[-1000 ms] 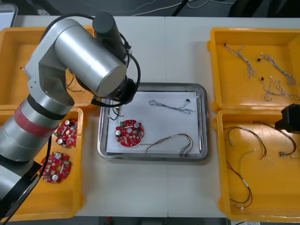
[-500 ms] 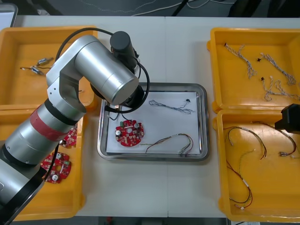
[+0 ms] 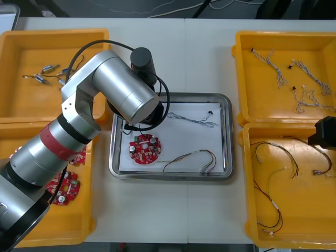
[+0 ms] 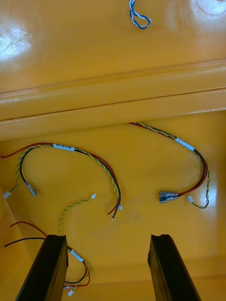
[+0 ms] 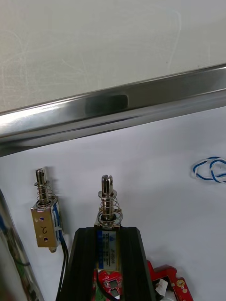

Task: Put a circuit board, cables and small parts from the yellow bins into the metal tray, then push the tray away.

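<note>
Yellow bins [image 3: 13, 79] on the robot's left: you have small metal parts [image 3: 44, 73] in the far one, round red circuit boards [image 3: 63, 187] in the near one. Left arm [image 3: 118, 86] reaches over the far-left corner of the metal tray [image 3: 170, 177]. Left gripper [image 5: 107, 233] is clamped on a held part [image 5: 108, 202], spring end past the fingers, over the white liner; a loose part [image 5: 44, 221] lies just beside it, near the rim. Also in the tray: circuit board [image 3: 145, 148], blue and white cable [image 3: 190, 119], red and yellow cable [image 3: 181, 157]. Right gripper [image 4: 107, 268] hangs over red and yellow cables [image 4: 63, 147] in the near right bin [image 3: 315, 220], fingers wide apart, nothing between them
</note>
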`<state>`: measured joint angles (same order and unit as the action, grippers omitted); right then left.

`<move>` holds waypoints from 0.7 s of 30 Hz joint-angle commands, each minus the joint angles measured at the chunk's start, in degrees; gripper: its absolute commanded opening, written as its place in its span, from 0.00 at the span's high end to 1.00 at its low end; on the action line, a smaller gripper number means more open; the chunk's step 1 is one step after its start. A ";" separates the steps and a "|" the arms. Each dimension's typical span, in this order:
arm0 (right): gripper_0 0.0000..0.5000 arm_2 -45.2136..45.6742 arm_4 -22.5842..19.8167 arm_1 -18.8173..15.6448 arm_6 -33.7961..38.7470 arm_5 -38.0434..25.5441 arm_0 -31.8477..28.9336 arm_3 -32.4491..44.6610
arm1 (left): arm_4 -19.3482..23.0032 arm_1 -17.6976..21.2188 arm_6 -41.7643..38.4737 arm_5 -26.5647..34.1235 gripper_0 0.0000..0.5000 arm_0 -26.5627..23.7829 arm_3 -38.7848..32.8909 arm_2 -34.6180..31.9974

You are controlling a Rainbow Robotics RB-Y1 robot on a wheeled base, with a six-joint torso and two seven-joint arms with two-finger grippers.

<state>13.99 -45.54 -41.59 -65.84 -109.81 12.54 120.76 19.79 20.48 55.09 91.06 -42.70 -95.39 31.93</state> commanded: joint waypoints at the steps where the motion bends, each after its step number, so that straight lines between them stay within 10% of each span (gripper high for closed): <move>1: 0.00 1.74 -0.42 -2.36 -1.57 -0.19 -0.76 1.76 | 0.25 -1.23 -3.50 -1.50 1.00 0.25 0.55 1.38; 16: 0.00 1.74 -0.42 -2.36 -1.57 -0.19 -0.76 1.76 | -0.98 -1.23 -3.76 -2.99 1.00 0.51 1.87 2.26; 21: 0.00 1.74 -0.42 -2.36 -1.57 -0.19 -0.76 1.76 | -1.25 -1.23 -3.76 -2.99 0.51 0.51 1.87 2.17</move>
<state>13.99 -45.56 -41.59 -65.84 -109.81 12.54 120.76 19.41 20.48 55.09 88.63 -42.63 -93.02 33.00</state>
